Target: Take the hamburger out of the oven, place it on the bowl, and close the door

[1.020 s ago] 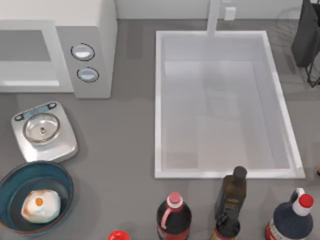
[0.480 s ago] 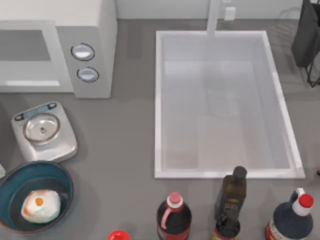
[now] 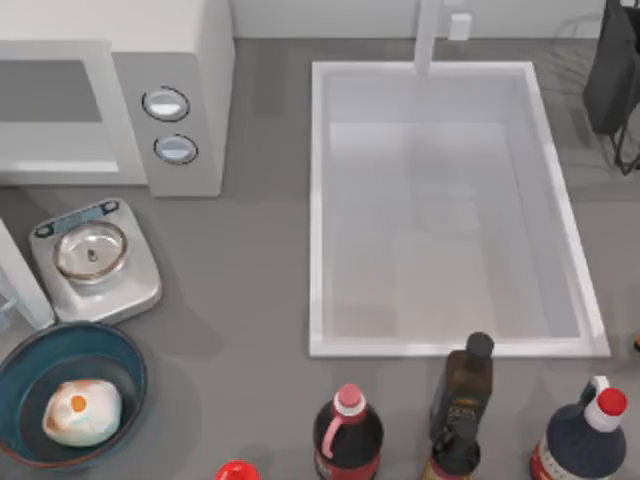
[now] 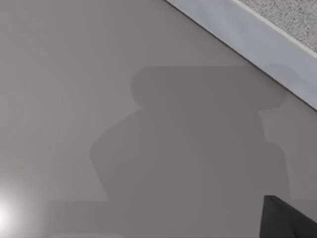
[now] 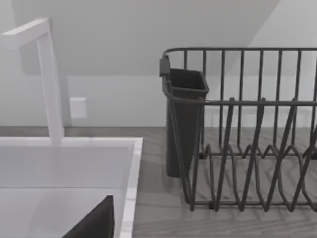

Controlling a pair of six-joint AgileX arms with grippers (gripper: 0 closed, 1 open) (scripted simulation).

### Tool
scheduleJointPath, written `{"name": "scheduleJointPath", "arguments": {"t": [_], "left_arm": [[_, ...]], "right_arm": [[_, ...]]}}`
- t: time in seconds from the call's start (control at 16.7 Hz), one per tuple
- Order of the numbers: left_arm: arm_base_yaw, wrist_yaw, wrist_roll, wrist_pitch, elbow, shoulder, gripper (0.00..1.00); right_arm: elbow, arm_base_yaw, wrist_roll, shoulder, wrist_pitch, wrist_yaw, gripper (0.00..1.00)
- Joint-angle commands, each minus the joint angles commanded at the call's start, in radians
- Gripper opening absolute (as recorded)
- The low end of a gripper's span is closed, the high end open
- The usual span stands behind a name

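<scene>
The door [image 3: 22, 275] now swings in beside the bowl [image 3: 120, 350] holding the hamburger [image 3: 80, 412], nudging the scale [image 3: 95, 262]; I cannot tell my jaws' state.

On the desk [image 3: 250, 280] stand one oven [image 3: 120, 90] with two knobs [image 3: 166, 103], one scale [image 3: 95, 262], one bowl [image 3: 70, 395] holding one hamburger [image 3: 82, 413], one sink [image 3: 450, 210] with one faucet [image 3: 428, 35], one dish rack [image 5: 247, 129], and five bottles [image 3: 348, 435].

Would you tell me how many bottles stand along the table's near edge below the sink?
4 show: a red-capped cola bottle, a dark oil bottle, a smaller one before it, and a dark red-capped one at right. A red cap may be another.
</scene>
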Motion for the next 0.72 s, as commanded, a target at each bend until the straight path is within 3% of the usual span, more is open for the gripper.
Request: {"name": "scheduleJointPath", "arguments": {"t": [0.42, 0.72], "left_arm": [[-0.041, -0.031, -0.041, 0.003, -0.015, -0.019, 0.0], [-0.292, -0.189, -0.22, 0.012, -0.073, -0.11, 0.0]], "right_arm": [[0.0, 0.0, 0.0, 0.0, 0.0, 0.0, 1.0], [0.0, 0.0, 0.0, 0.0, 0.0, 0.0, 1.0]]}}
